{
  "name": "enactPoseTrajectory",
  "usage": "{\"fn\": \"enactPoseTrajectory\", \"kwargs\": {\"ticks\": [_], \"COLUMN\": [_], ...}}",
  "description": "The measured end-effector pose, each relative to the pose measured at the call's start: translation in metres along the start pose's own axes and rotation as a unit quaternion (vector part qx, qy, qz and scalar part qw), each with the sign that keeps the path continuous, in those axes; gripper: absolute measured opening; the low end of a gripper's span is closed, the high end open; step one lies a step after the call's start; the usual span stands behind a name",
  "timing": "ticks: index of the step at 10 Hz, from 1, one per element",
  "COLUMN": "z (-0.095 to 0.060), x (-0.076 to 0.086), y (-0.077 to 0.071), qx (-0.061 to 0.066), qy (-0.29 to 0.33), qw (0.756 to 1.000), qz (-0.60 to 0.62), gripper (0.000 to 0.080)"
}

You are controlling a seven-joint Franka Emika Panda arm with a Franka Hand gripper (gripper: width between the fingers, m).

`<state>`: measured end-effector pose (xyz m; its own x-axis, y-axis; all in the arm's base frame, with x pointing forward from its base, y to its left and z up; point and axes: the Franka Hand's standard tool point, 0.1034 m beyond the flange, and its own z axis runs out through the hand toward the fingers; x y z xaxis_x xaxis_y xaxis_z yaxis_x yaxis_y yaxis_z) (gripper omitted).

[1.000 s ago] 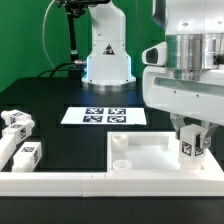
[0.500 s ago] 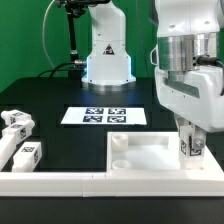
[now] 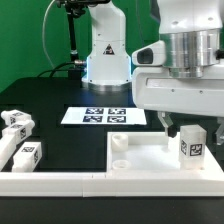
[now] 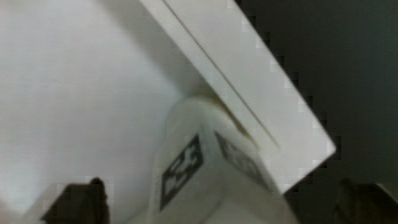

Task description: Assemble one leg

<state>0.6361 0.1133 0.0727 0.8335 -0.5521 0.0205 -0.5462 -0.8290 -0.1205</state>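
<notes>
Now that our two-finger gripper (image 3: 181, 127) has let go of it, the small white rectangular plastic leg (image 3: 191, 145) with its black-and-white square tag stands upright by itself at a corner of the large flat white square panel (image 3: 140, 152), the corner toward the exterior view's right. Half a second ago the fingers were down around that post, and a second ago likewise; now the arm's bulky white wrist housing has shifted slightly sideways and the post shows in full beneath it.

From the wrist view we see the leg (image 4: 210, 160) from above, its tag facing the camera, with the dark fingertips (image 4: 80, 203) spread well apart on either side and touching nothing. So the jaws are wide and empty.

We judge from this that the leg has been set into its corner hole and released, and that it holds its stance without support. Whether it is fully seated or screwed home we cannot tell from these pictures. Well away from the panel, toward the exterior view's left, other white tagged pieces (image 3: 18, 140) lie untouched, and the marker board (image 3: 104, 116) lies flat behind the panel.
</notes>
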Motion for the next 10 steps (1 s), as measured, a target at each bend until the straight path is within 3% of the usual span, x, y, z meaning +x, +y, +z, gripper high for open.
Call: {"fn": "enactPoseTrajectory", "kwargs": {"ticks": [2,3,4,5,6,7,8,9,10], "z": [0.0001,0.0,0.0007,0.0007,0.001,0.0011,0.0014,0.0018,0.0018], "x": [0.002,0.0019,-0.0022,0.0014,0.0021,0.002,0.002,0.0017,0.0016], "y": [0.0029,0.0031,-0.0009,0.0031,0.0042,0.0043,0.0045,0.0044,0.0043], "qx": [-0.006,-0.015,-0.033,-0.031,-0.033,-0.033,-0.033,-0.032,-0.032], "qy": [0.002,0.006,0.008,0.006,0.008,0.008,0.008,0.009,0.01], "qw": [0.998,0.993,0.964,0.954,0.965,0.965,0.972,0.981,0.987], "qz": [-0.06,-0.121,-0.263,-0.298,-0.259,-0.259,-0.233,-0.193,-0.155], "gripper": [0.0648,0.0648,0.0648,0.0648,0.0648,0.0547,0.0547,0.0366,0.0284]}}
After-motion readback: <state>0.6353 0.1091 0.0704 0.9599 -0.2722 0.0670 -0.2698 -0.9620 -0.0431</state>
